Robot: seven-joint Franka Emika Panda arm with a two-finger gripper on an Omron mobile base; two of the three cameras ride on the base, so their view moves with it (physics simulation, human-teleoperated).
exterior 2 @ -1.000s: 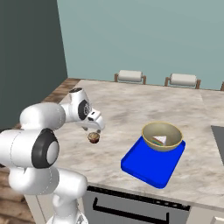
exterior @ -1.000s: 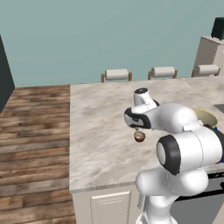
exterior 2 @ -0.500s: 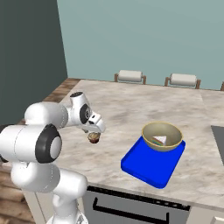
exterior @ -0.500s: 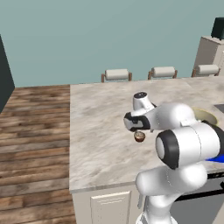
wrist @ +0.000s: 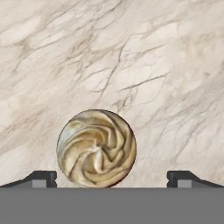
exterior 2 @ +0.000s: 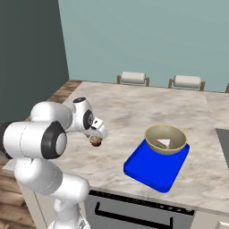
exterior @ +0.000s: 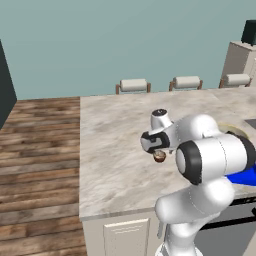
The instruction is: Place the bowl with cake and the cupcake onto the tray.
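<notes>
Over the marble counter [exterior: 115,145] | gripper [wrist: 111,177] pointing down, jaws wide apart, holding nothing | cupcake [wrist: 96,148] with swirled tan top directly beneath, between the fingertips [wrist: 41,178], nearer one than the other | blue tray [exterior 2: 156,166] off to the robot's right, apart from the cupcake | bowl with cake [exterior 2: 165,139] sitting on the tray's far part

pale beige marble-look worktop [wrist: 131,52], smooth and matt, veined in brown and grey. small round cupcake [wrist: 96,148] topped with cream-tan swirled frosting, soft-looking with a faint sheen, ridged in a spiral. flat bright blue rectangular tray [exterior 2: 154,167], plastic-like, smooth, even and matt. wide tan-yellow round bowl [exterior 2: 165,139], smooth, dull glaze. dark brown plank wood floor [exterior: 40,145], grained, matt. glossy white arm shell [exterior: 210,160] with dark matt joints.
</notes>
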